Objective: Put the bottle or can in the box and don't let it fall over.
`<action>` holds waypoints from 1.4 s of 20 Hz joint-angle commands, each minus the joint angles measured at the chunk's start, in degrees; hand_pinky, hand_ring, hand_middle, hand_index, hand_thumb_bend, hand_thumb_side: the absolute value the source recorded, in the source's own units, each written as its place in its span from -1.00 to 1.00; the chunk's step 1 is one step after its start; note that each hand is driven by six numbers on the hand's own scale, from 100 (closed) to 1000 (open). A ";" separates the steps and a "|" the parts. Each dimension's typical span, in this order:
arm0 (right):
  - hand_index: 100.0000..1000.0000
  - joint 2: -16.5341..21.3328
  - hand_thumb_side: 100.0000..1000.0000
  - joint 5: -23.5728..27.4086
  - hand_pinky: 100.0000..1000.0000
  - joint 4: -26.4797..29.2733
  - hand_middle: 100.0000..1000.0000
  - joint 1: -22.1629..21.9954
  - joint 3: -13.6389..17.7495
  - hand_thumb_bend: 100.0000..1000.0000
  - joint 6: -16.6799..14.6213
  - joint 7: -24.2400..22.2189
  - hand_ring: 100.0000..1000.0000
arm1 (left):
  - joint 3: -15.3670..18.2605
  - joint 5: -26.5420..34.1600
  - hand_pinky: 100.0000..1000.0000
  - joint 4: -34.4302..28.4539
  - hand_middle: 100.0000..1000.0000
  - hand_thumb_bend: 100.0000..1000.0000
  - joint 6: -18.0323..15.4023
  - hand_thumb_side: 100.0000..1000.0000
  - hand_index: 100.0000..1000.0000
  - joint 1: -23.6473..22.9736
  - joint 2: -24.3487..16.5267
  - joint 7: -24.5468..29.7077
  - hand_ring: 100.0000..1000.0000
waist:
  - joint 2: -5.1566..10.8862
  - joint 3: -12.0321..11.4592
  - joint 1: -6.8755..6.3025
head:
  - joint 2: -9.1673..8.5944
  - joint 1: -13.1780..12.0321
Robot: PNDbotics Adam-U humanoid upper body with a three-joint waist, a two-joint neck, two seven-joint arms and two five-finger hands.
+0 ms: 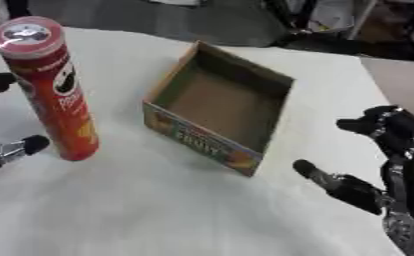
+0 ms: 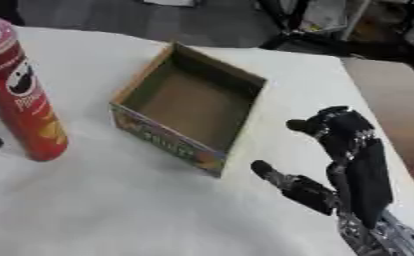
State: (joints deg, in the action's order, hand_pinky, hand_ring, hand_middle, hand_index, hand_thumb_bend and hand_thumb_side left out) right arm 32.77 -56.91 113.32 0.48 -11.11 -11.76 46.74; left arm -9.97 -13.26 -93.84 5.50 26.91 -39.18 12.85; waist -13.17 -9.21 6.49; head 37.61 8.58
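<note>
A tall red chip can (image 1: 56, 90) with a clear lid stands upright on the white table, left of the box. The cardboard box (image 1: 221, 102) lies open-topped at the middle, with nothing inside and a printed front wall. My left hand (image 1: 2, 147) shows at the left edge; its fingers spread open to the left of the can and do not touch it. My right hand (image 2: 346, 160) hangs open to the right of the box, thumb pointing toward the box's near corner.
The white table (image 1: 158, 210) reaches the front of the view; its far edge runs behind the box. Dark floor and equipment legs (image 1: 315, 25) lie beyond it. A brown surface (image 2: 394, 105) adjoins the table on the right.
</note>
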 commanded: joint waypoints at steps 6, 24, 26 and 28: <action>0.15 2.78 -0.71 1.24 0.00 1.27 -0.25 -0.03 2.15 0.63 -0.62 -0.76 -0.29 | 0.32 0.21 1.00 3.52 0.98 0.26 0.15 0.14 0.98 3.65 1.00 -1.50 1.00 | 0.14 0.09 -0.46 | -1.02 -0.52; 0.14 2.08 -0.70 -0.11 -0.01 1.27 -0.26 -1.05 3.90 0.64 1.32 1.66 -0.29 | -0.77 -1.41 1.00 9.87 0.97 0.31 -3.27 0.21 0.98 9.27 3.64 0.37 1.00 | -0.66 0.44 -0.84 | -1.74 -0.74; 0.15 2.09 -0.69 0.11 0.00 1.27 -0.25 -1.12 4.05 0.64 1.38 1.79 -0.28 | -0.77 -1.69 1.00 10.44 0.97 0.30 -3.35 0.21 0.98 9.77 3.95 0.34 1.00 | -0.70 0.40 -0.86 | -1.82 -0.78; 0.15 2.10 -0.70 0.52 0.00 1.27 -0.24 -1.20 4.29 0.64 1.34 1.91 -0.28 | -0.80 -1.97 1.00 10.99 0.97 0.30 -3.43 0.20 0.98 10.36 4.25 0.35 1.00 | -0.74 0.38 -0.89 | -1.87 -0.82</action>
State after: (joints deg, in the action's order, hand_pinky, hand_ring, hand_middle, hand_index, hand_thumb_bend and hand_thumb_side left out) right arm 34.01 -56.64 113.32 -0.66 -7.69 -10.48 48.38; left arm -11.09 -14.79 -82.59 2.31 36.18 -34.22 13.27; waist -14.58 -8.83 6.06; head 36.56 7.71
